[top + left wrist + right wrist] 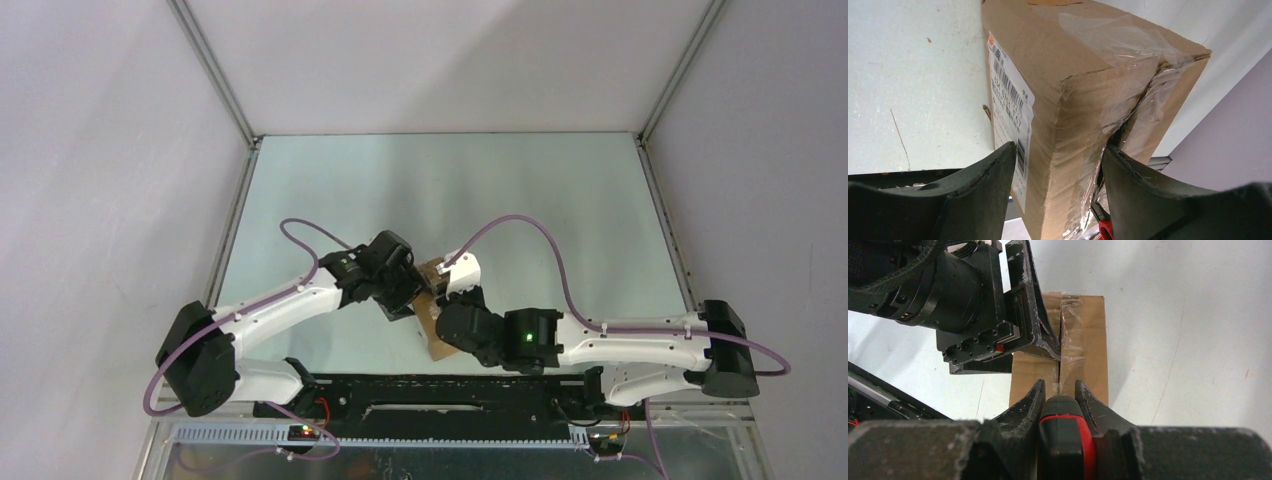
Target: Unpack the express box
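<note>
On the pale counter (560,200), near its front edge, our box (1083,100) stands taped, flaps unopened, we judge; left end effector (1058,155) clamps it, right end effector (1058,390) clamps the knife (1064,435) at its seam.

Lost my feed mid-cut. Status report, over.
Left hand clamped on the express box. Right hand shut on red-handled knife, aimed along the taped seam. Seam partly split, flaps not yet open. Nothing blocking.

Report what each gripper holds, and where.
Right gripper: the red-handled knife, by its handle. Left gripper: the express box, apparently pinched across one end.
</note>
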You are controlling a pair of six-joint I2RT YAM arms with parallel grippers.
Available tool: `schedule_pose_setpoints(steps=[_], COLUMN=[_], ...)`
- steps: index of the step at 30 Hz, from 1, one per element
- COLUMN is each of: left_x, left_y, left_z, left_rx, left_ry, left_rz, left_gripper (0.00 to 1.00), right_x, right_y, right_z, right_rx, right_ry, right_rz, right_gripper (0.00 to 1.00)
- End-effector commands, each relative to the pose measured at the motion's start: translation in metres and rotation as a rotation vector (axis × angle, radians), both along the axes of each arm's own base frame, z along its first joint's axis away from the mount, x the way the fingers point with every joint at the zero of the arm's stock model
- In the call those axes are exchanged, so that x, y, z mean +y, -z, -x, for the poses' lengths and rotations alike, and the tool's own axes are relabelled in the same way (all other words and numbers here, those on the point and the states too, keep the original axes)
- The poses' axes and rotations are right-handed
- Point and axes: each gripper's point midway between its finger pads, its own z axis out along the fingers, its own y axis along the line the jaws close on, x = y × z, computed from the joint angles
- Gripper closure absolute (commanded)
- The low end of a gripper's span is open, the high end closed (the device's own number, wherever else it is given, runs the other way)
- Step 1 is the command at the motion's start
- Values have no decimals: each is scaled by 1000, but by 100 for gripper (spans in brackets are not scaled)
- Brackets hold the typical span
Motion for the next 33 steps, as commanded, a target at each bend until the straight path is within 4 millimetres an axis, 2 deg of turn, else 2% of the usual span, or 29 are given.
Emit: schedule_pose_setpoints(steps=[1, 5, 8, 19, 21, 23, 26, 29, 33], left_x=[52, 57, 58, 62, 62, 62, 58, 51, 50], left_y=[20, 23, 25, 27, 28, 29, 27, 19, 9], left_z=[-49, -55, -58, -70, -70, -70, -71, -69, -62], left_rx=[-101, -104, -103, -121, -120, -120, -127, -140, -118], left_ry=[-247, -272, -284, -306, -304, -300, -276, -234, -191], left_rz=[-176, -188, -186, -192, -197, -200, -188, -173, -177], left_gripper=[34, 35, 36, 34, 33, 31, 25, 11, 5], right_x=[2, 2, 3, -11, -16, -18, -17, -10, 2], right_y=[-8, -23, -27, 0, -1, -13, -30, -38, -46], right_z=[31, 27, 26, 36, 35, 33, 28, 24, 20], right_rx=[83, 55, 50, 111, 104, 75, 22, -44, -134], right_ry=[-119, -113, -113, -52, -33, -23, -28, -54, -113], right_rz=[23, 9, 7, 48, 34, -1, -47, -74, -93], right_gripper=[100, 100, 100, 100, 100, 100, 100, 100, 100])
